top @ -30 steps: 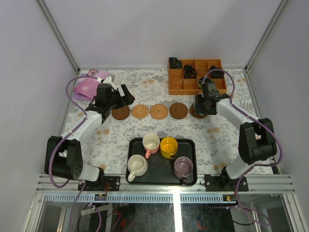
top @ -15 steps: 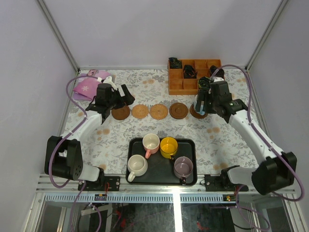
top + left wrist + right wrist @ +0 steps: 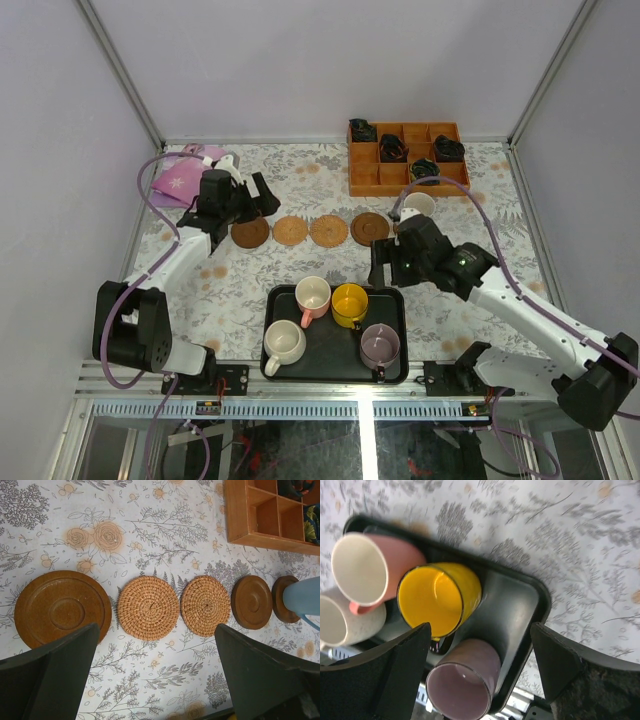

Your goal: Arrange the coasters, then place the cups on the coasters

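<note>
- Showing five coasters (image 3: 148, 607) lying flat on the counter (image 3: 240, 285), the row's long axis running left to right.
- Finding the light blue cup (image 3: 305, 596) standing upright on the rightmost coaster, mouth up.
- Counting four more cups upright in the black tray (image 3: 335, 375) by the near edge: pink cup (image 3: 312, 293), yellow cup (image 3: 349, 300), cream cup (image 3: 284, 342), mauve cup (image 3: 380, 345), mouths all facing up.
- Reaching the left arm (image 3: 170, 265) forward, hanging the left tool (image 3: 156, 627) above the row's left end, jaws wide, gripping nothing.
- Bending the right arm (image 3: 520, 310) inward, hovering the right tool (image 3: 480, 627) to the right of the yellow cup, jaws spread wide, empty.
</note>
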`<state>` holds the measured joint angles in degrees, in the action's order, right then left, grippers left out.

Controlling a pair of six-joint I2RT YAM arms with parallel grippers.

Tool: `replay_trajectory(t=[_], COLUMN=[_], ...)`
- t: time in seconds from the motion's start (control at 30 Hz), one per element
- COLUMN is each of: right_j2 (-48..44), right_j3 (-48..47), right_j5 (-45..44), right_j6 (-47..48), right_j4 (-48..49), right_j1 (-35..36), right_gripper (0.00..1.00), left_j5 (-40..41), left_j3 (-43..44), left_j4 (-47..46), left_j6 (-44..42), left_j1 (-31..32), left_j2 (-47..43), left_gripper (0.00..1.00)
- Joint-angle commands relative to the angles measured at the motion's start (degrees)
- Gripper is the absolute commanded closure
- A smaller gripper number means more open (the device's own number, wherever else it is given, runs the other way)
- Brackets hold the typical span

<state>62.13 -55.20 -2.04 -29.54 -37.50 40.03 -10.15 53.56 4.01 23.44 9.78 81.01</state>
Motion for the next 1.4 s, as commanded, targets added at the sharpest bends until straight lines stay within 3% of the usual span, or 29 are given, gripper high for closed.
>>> replay_trajectory(t=[0.0, 0.2, 0.57, 1.0, 1.37], right_j2=[-0.7, 3.0, 7.2, 11.6, 15.7], right_j3=[1.7, 2.7, 5.8, 6.7, 6.1], right_j5=[1.6, 1.6, 8.3, 9.5, 5.3], right_j6=[-2.8, -1.4, 1.8, 0.3, -1.2], right_j4=[0.2, 2.1, 7.3, 7.6, 5.8], right_j1=[5.7, 10.6, 12.9, 16.9, 18.5], right_gripper=[0.11, 0.11, 0.11, 0.21, 0.53], left_j5=[-0.5, 0.4, 0.8, 1.1, -0.1], left_j3=[-1.4, -3.6, -5.8, -10.9, -11.0], left_j4=[-0.2, 0.2, 1.0, 1.4, 1.5], left_j6=[-0.8, -0.6, -0.1, 0.9, 1.2], left_j1=[0.8, 1.4, 1.9, 2.3, 2.3], left_j2=[-2.2, -5.0, -8.0, -12.9, -14.4], left_gripper=[0.0, 0.0, 0.0, 0.0, 0.0])
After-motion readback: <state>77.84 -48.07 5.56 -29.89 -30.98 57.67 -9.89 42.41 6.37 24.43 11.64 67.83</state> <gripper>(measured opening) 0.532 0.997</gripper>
